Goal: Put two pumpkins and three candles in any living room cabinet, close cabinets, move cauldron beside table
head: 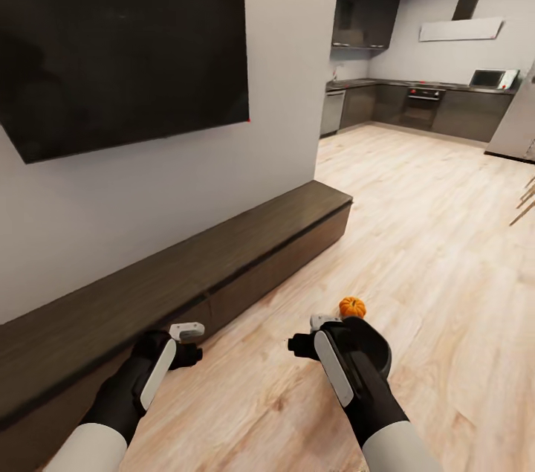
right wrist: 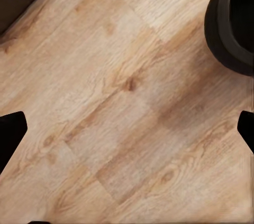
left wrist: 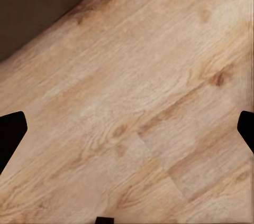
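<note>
One orange pumpkin sits on the wood floor just beyond my right forearm. The black cauldron stands right next to it, half hidden by that arm; its rim also curves into the right wrist view. The long dark-brown cabinet runs along the wall under the TV, its fronts looking closed. My left gripper hovers near the cabinet's front, and its fingertips stand wide apart over bare floor. My right gripper hangs beside the cauldron, open and empty. The other pumpkin and the candles are out of view.
A large black TV hangs on the white wall above the cabinet. Past the wall's corner the floor leads into a kitchen with grey cupboards. Wooden chair legs poke in at the right edge.
</note>
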Robot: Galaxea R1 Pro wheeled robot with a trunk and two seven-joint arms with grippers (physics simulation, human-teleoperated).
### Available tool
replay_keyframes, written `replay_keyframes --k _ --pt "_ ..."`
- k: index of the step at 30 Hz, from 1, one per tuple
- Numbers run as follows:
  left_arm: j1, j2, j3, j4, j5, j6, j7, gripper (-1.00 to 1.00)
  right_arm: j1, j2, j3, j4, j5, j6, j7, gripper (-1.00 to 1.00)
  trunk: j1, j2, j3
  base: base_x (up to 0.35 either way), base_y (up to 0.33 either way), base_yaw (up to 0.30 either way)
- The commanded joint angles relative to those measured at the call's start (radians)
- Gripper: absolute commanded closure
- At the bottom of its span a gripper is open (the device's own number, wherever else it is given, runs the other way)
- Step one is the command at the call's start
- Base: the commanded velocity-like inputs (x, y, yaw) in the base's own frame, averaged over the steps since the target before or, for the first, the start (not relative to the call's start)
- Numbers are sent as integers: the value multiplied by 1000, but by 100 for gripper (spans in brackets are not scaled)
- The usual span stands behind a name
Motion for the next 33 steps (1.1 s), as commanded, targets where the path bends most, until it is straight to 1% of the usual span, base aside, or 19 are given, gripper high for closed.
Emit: replay_keyframes --k 1,3,33 --pt "0 0 -1 -1 11 3 10 -100 -1 0 1 0 -10 2 -10 -100 -4 7 2 0 0 -293" --pt "0 0 -1 -1 11 3 10 -100 -1 0 1 0 -10 2 -10 -100 -12 21 9 0 0 -293" --pt "0 -3 -4 -3 10 0 7 -100 -1 0 0 1 -10 -3 -10 -100 -12 21 9 0 -4 -293"
